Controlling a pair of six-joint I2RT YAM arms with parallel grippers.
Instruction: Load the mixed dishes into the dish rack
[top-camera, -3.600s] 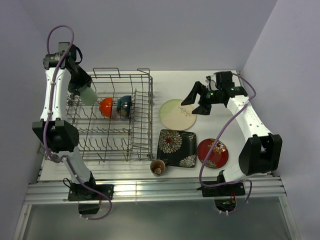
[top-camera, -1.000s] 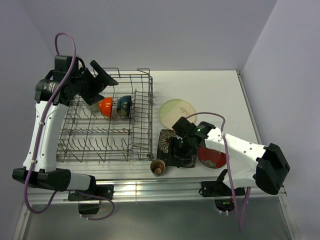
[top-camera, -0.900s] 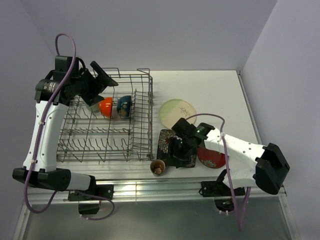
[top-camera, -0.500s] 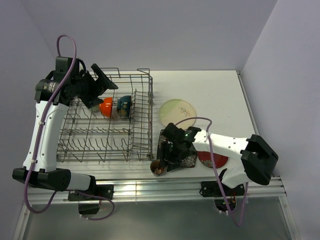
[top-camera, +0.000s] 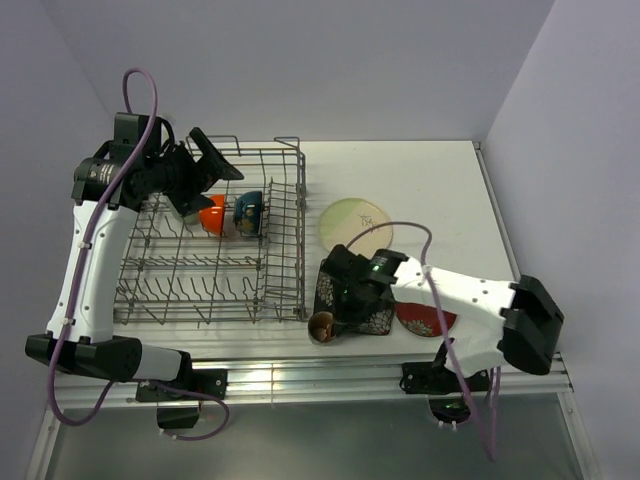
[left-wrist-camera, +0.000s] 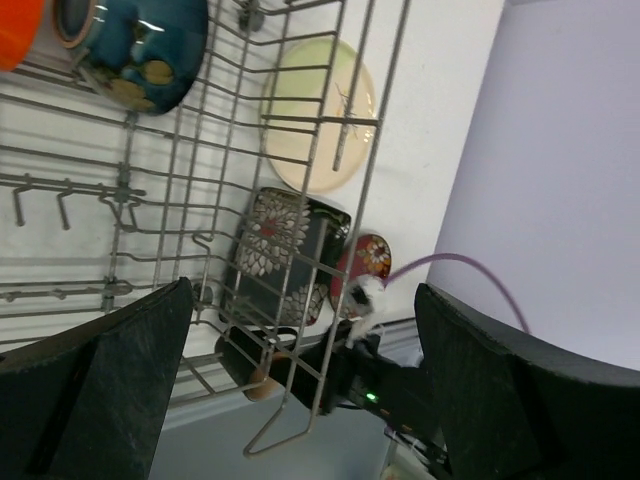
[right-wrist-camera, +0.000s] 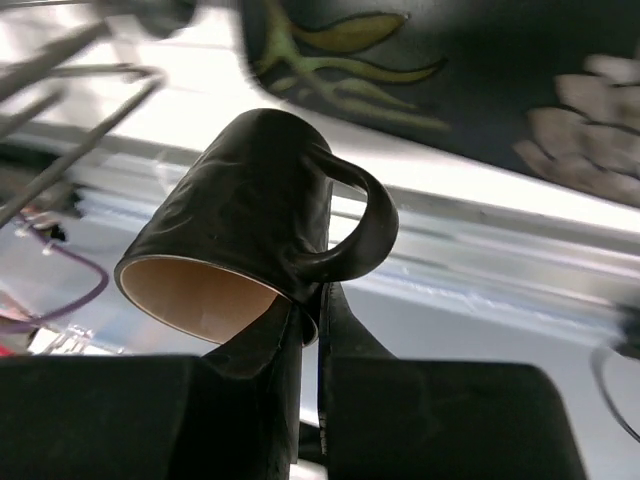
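My right gripper (top-camera: 332, 316) is shut on the rim of the brown cup (top-camera: 321, 326), next to its handle, near the table's front edge. The cup (right-wrist-camera: 250, 225) is tilted, its tan inside facing the wrist camera, with the fingers (right-wrist-camera: 300, 345) pinching its wall. The grey wire dish rack (top-camera: 283, 262) holds an orange bowl (top-camera: 211, 215) and a dark blue bowl (top-camera: 249, 212). My left gripper (top-camera: 203, 181) hangs open over the rack's far left part with nothing between its fingers. On the table lie the pale green plate (top-camera: 357, 223), the black square floral plate (top-camera: 377, 317) and the red floral plate (top-camera: 422, 320).
The right arm lies across the black plate and part of the red one. The rack's raised right wall (top-camera: 300, 230) stands just left of the held cup. A metal rail (top-camera: 300, 380) runs along the table's near edge. Walls close in at the back and right.
The right gripper has shut on the brown cup's rim and the cup has tipped and shifted slightly right. The left gripper has opened wider, risen and moved sideways.
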